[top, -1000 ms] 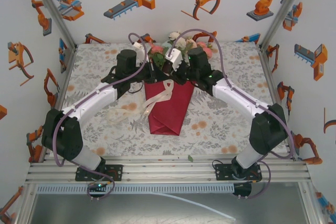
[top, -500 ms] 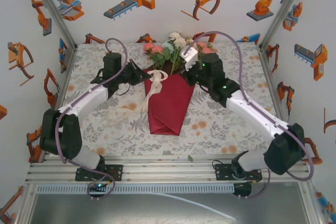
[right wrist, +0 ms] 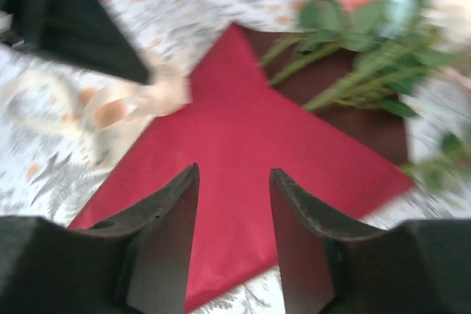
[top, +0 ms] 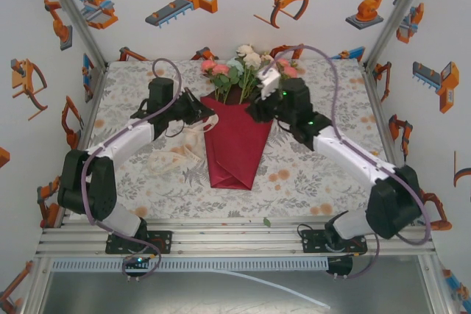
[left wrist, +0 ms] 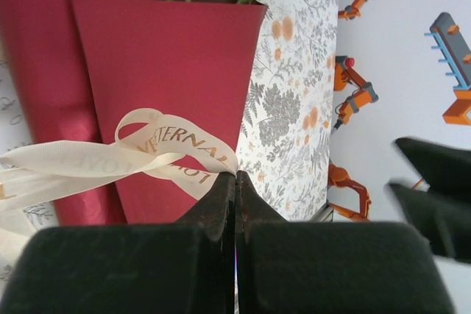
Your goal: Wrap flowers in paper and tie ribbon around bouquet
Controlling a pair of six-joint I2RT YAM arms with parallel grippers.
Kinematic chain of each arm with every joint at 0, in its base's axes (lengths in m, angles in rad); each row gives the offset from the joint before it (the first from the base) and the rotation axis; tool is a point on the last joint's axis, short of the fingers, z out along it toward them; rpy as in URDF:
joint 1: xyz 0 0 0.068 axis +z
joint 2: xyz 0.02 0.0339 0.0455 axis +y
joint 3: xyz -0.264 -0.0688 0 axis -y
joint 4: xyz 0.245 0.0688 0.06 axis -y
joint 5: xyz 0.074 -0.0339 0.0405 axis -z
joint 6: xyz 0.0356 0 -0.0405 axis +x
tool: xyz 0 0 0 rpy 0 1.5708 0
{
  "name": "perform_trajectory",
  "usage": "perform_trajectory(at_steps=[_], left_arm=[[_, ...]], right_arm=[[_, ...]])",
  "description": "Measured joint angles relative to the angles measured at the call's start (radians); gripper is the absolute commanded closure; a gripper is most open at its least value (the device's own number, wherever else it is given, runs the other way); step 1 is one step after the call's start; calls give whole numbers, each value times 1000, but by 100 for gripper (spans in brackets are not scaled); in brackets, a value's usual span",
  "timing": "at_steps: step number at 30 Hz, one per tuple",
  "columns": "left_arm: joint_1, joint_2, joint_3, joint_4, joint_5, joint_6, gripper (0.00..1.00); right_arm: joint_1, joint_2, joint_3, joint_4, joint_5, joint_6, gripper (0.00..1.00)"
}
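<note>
I saw the paper folded into a narrow crimson cone, lying flat on the worktop. Its tip pointed toward 6 o'clock and its open mouth toward 12, where the darker maroon inside showed. The flowers, pink, white and pale green, fanned out of the mouth, their green stems tucked inside. The cream ribbon, lettered in gold, looped against the cone's 9 o'clock edge. The left gripper pinched it, and the rest lay loosely heaped further toward 9.

I am counting one sheet of crimson paper, one cream ribbon and one bunch of flowers, its blooms crowding too tightly to number. I am working two grippers: the left gripper and the right gripper.
</note>
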State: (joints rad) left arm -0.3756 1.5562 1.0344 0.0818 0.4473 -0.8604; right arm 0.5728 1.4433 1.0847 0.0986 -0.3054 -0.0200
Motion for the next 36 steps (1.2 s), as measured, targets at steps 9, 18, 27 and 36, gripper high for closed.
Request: perform_trajectory(at_steps=[9, 18, 27, 36], left_arm=[[-24, -33, 32, -49, -14, -12, 100], [-23, -58, 53, -60, -23, -56, 100], [-3, -108, 57, -74, -103, 83, 56], [6, -257, -101, 112, 19, 517, 49]], right_arm=[[68, 275, 62, 243, -187, 159, 40], [68, 360, 96, 409, -251, 251, 92], [63, 315, 96, 404, -348, 302, 100], [-35, 251, 133, 289, -554, 355, 100]])
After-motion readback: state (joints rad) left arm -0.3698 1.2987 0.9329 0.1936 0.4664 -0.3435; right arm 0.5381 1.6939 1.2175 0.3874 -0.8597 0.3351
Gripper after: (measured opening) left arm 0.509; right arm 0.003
